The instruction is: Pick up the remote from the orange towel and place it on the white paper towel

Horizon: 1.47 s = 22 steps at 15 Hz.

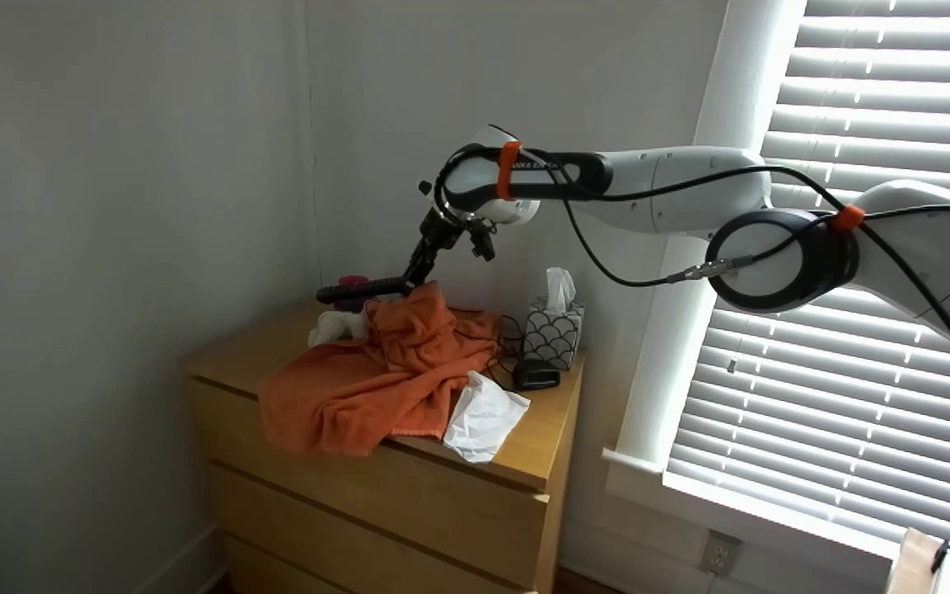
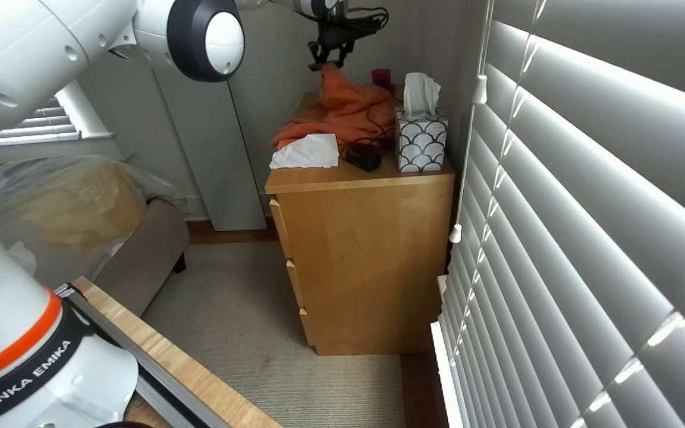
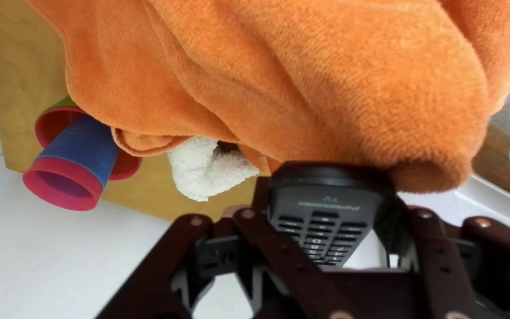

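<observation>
The black remote (image 3: 321,199) sits between the two fingers of my gripper (image 3: 328,208) in the wrist view, with both fingers against its sides. In an exterior view the remote (image 1: 359,289) sticks out sideways from the gripper (image 1: 414,279), roughly level, at the height of the towel's peak. The orange towel (image 1: 368,388) is heaped on the dresser, and its raised fold touches or nearly touches the remote's end. In an exterior view the gripper (image 2: 327,62) is right at the towel's peak (image 2: 348,107). The white paper towel (image 1: 485,417) lies flat at the dresser's front corner, also seen in an exterior view (image 2: 307,152).
A patterned tissue box (image 1: 553,338) stands near the paper towel, with a black device (image 1: 536,375) and loose cable beside it. Coloured cups (image 3: 71,177) and a white fluffy cloth (image 3: 208,170) lie by the towel. Walls and window blinds (image 2: 556,208) border the wooden dresser (image 2: 366,255).
</observation>
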### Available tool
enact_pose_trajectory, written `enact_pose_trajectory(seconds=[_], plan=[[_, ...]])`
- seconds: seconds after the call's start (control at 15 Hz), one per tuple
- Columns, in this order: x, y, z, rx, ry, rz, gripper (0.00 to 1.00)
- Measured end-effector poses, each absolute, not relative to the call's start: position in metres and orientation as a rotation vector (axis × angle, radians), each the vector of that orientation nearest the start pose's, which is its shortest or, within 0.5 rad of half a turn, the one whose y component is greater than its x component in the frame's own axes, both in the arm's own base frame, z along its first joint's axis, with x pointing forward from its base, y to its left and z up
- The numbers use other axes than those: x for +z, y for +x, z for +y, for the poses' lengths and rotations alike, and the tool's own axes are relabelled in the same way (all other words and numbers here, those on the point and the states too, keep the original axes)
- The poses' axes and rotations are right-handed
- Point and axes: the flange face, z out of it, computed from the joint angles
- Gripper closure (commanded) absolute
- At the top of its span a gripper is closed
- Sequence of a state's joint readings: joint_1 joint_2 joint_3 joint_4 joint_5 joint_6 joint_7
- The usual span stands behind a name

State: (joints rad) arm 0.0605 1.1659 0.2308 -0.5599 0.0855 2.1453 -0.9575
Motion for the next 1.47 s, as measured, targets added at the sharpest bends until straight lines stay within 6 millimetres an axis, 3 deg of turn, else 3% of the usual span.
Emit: enact_pose_trajectory(seconds=[0.47, 0.87, 0.93, 1.33, 1.4, 1.47], plan=[[0.339, 0.811, 0.119, -0.521, -2.292, -1.746, 0.69], [0.327, 0.803, 0.101, -0.453, -2.096, -1.933, 0.69], [0.325, 0.801, 0.098, -0.442, -2.069, -1.951, 0.44], [0.327, 0.794, 0.088, -0.412, -2.045, -1.960, 0.44], [0.327, 0.794, 0.089, -0.410, -2.043, -1.960, 0.69], [0.327, 0.793, 0.089, -0.409, -2.042, -1.960, 0.69]])
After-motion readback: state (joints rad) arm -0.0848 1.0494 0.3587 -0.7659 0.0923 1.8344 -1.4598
